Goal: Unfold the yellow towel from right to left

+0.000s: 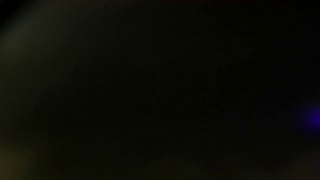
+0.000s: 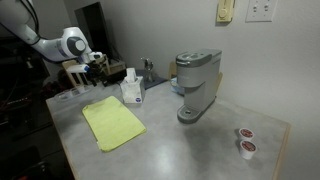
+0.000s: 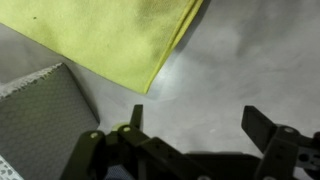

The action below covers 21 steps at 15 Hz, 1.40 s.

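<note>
Your gripper [image 3: 192, 115] hung with fingers released and empty over the grey table [image 3: 240, 60], near the flat lime-yellow cloth towel [image 3: 110, 35].

An exterior view shows only darkness and a violet glow [image 1: 313, 119].

Yellow towel [image 2: 113, 124] before tissue box [image 2: 131, 88]

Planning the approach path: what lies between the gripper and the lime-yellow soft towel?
In the wrist view, only bare grey tabletop separates the open gripper from the lime-yellow soft towel; a grey textured tissue box sits off to the side.
</note>
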Available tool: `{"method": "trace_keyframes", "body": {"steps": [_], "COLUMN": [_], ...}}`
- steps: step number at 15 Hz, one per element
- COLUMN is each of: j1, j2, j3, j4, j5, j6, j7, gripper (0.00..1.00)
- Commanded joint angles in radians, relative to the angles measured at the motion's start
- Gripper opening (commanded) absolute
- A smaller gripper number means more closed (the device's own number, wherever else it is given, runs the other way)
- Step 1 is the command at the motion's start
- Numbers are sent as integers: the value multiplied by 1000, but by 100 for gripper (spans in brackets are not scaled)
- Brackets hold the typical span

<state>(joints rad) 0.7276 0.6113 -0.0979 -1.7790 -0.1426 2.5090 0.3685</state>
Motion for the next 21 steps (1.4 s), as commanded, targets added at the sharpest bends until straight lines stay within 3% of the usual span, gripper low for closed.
{"method": "trace_keyframes", "body": {"steps": [1, 8, 21], "j1": [-35, -47, -57], "j2": [1, 4, -64], "j3": [39, 34, -53], "j4": [6, -16, -116], "j5": [-35, -79, -263], "j6": [-6, 12, -8], "j7": [22, 33, 245], "gripper": [100, 100, 100]}}
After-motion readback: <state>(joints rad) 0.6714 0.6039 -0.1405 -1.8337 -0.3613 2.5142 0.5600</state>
